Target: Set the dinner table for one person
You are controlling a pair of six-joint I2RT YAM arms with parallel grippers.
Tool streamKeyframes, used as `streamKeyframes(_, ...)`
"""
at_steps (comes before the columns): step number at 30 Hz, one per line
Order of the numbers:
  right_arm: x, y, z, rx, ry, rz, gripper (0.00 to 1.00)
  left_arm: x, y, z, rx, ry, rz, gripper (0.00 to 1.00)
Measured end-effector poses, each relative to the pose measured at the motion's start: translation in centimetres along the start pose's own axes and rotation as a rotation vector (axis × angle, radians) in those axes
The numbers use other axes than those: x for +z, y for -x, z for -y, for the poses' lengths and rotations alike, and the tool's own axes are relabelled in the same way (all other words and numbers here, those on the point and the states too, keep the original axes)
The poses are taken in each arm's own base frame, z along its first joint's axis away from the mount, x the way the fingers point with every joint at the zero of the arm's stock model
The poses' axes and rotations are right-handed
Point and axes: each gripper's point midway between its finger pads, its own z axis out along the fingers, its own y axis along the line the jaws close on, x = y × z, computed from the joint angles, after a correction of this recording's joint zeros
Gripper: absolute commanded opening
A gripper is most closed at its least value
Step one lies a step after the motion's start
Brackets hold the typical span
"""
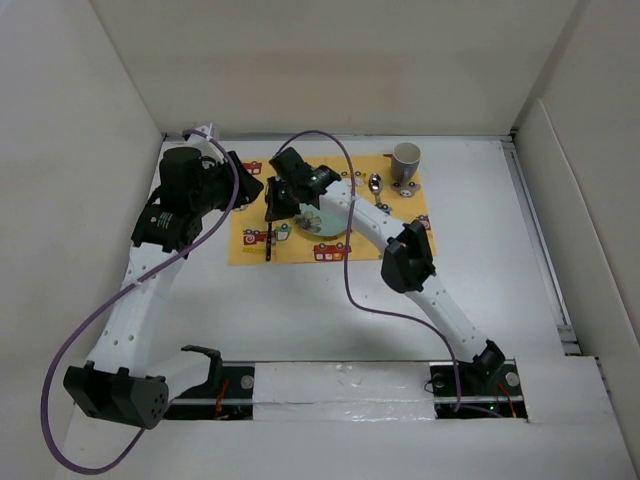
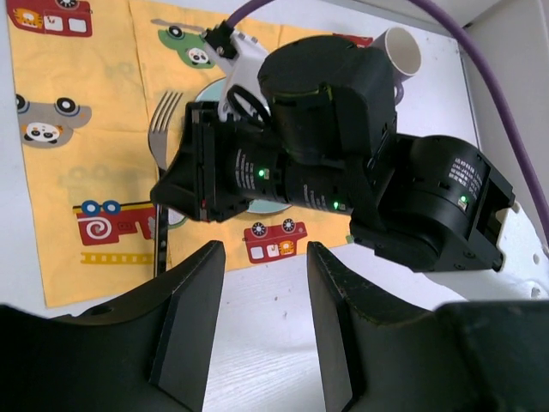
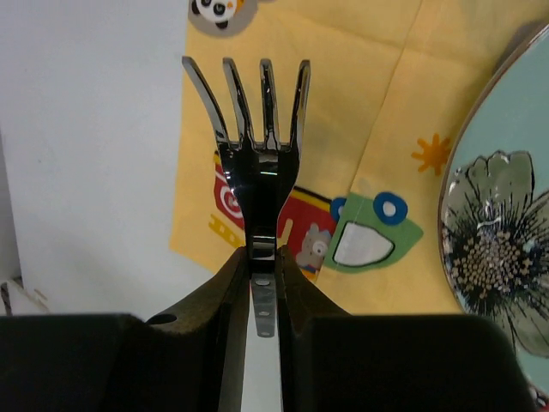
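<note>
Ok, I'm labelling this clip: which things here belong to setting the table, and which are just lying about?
Belong to the job: fork in the right gripper, plate, spoon, cup, placemat, dinner table.
Lying about: only the arms' purple cables.

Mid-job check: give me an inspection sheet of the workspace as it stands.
Surface: white dinner table, with a yellow car-print placemat lying on it.
Job's things: flowered plate and spoon on the placemat; cup at its far right corner; fork left of the plate, gripped by its handle.
Clutter: nothing seen.
Grippers: right pincer shut on the fork; left pincer open, empty.
Cables: purple cable loops over the right arm; another hangs along the left arm.
Surroundings: white walls on three sides.
</note>
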Motion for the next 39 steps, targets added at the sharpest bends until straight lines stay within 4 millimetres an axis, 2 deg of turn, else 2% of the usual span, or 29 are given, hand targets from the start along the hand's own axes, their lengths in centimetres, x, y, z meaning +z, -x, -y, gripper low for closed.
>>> streamKeyframes(7, 1.2, 2.3, 1.0, 0.050, 0.021, 0.058, 0.00, 0.4, -0.4, -0.4, 0.007, 0.011, -0.017, 0.40)
streamKeyframes(10, 2.4, 3.1, 1.6, 0.066, 0.031, 0.084, 0.00, 0.4, -0.3, -0.4, 0.013, 0.014, -0.016, 0.40)
streamKeyframes(15, 4.0, 3.3, 3.0, 0.103, 0.029, 0.087, 0.00, 0.4, -0.3, -0.6, 0.021, 0.023, -0.013, 0.40)
streamKeyframes(20, 4.5, 3.9, 3.3, 0.111, 0.042, 0.101, 0.00, 0.7, -0.3, -0.9, 0.023, 0.034, -0.015, 0.40)
streamKeyframes(22, 4.6, 4.1, 3.2, 0.110, 0.048, 0.109, 0.04, 0.8, -0.4, -1.0, 0.023, 0.037, -0.018, 0.40)
streamKeyframes(25, 4.5, 4.8, 3.1, 0.109, 0.062, 0.132, 0.16, 0.9, -0.4, -1.2, 0.025, 0.046, -0.019, 0.40)
streamKeyframes(26, 4.5, 5.1, 3.1, 0.108, 0.066, 0.139, 0.26, 0.9, -0.4, -1.3, 0.026, 0.050, -0.018, 0.40)
streamKeyframes(29, 4.4, 5.5, 3.1, 0.112, 0.072, 0.152, 0.40, 1.0, -0.4, -1.7, 0.029, 0.068, -0.013, 0.40)
streamKeyframes(34, 4.3, 6.7, 3.2, 0.113, 0.090, 0.186, 0.54, 1.6, -2.0, -3.1, 0.021, 0.113, -0.043, 0.39)
streamKeyframes(37, 3.9, 7.3, 3.6, 0.106, 0.090, 0.201, 0.51, 1.9, -2.8, -4.0, 0.017, 0.143, -0.060, 0.37)
streamKeyframes(38, 3.6, 7.3, 3.7, 0.101, 0.086, 0.198, 0.43, 1.9, -3.0, -4.2, 0.016, 0.150, -0.062, 0.36)
streamKeyframes(39, 3.1, 7.4, 3.8, 0.093, 0.082, 0.197, 0.37, 2.0, -3.1, -4.4, 0.016, 0.156, -0.064, 0.26)
